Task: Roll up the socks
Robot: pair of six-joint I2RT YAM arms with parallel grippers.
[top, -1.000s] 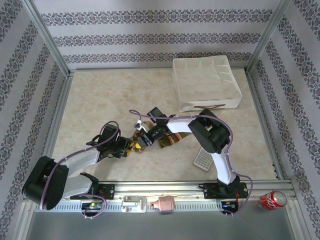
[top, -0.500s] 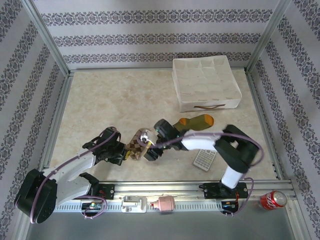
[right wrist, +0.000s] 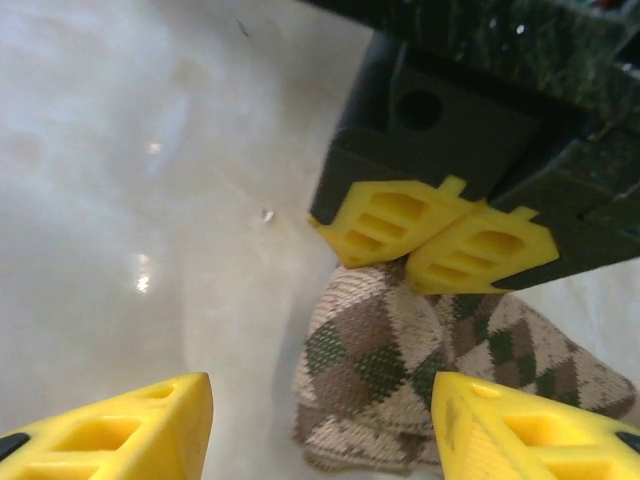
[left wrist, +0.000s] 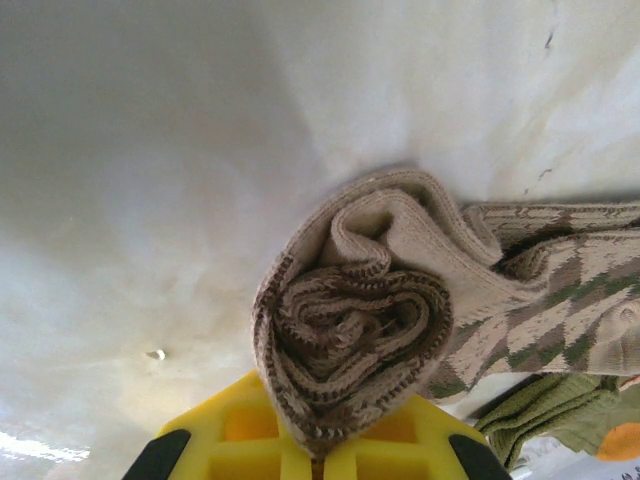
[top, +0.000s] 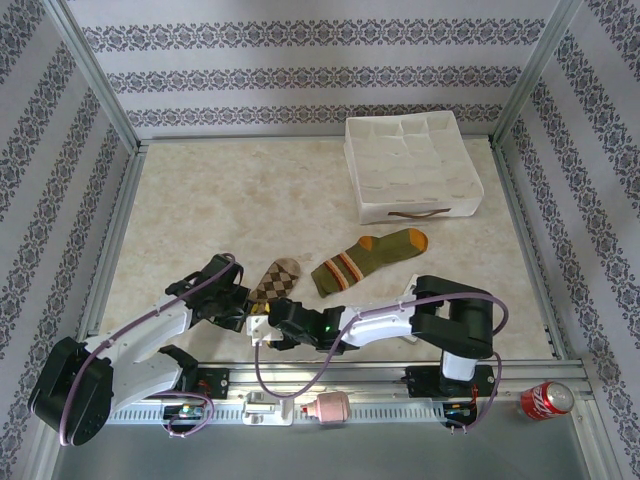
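Left tool [top: 243, 306]: clamped on rolled end of argyle sock [top: 277, 279]. Right tool [right wrist: 320, 420]: fingers spread, just beside that sock. Olive sock [top: 366, 259]: flat, nearby.

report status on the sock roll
Left gripper shut on argyle sock, rolled end. Right gripper open, facing the roll. Green sock flat alongside, unrolled.

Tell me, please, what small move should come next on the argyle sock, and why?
Probably close the open right tool on the argyle sock: the left tool pinches only its part-rolled end, and the rest lies flat, unrolled.
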